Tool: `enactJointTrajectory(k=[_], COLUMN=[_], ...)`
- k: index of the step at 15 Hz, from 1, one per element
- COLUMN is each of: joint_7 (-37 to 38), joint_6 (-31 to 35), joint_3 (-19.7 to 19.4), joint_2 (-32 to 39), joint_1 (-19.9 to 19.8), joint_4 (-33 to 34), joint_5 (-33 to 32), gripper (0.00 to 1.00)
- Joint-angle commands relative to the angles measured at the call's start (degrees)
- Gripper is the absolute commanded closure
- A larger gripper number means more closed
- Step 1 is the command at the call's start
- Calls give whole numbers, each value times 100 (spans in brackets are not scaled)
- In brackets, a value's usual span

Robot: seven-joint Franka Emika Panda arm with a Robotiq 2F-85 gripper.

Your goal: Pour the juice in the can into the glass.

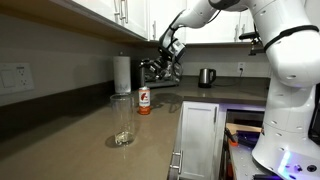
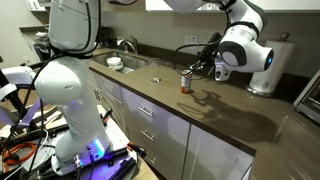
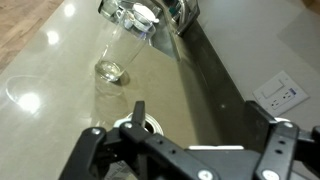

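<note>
Wrist view: our gripper (image 3: 182,142), jaws spread wide and empty, hovers above the can (image 3: 138,126). The glass (image 3: 112,68) stands apart at 11 o'clock from it. We should descend centred, clamp the can mid-body and keep it upright until it is over the glass.

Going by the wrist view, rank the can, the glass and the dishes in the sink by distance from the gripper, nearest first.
1. can: directly beneath the open gripper.
2. glass: ahead, upright on the counter, apart from the can.
3. dishes in the sink: at the top edge, beyond the glass.
</note>
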Motion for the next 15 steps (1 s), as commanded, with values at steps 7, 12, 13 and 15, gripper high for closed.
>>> enactJointTrajectory(k=[7, 12, 13, 15], joint_7=[548, 1052, 1188, 1505], joint_6=[-1198, -1845, -1867, -1851], joint_3=[165, 132, 126, 119], joint_2=[880, 1406, 1454, 1551], joint_1=[-458, -739, -756, -757], joint_4=[449, 966, 1049, 1221], joint_5=[91, 309, 373, 511], gripper=[0, 0, 0, 0])
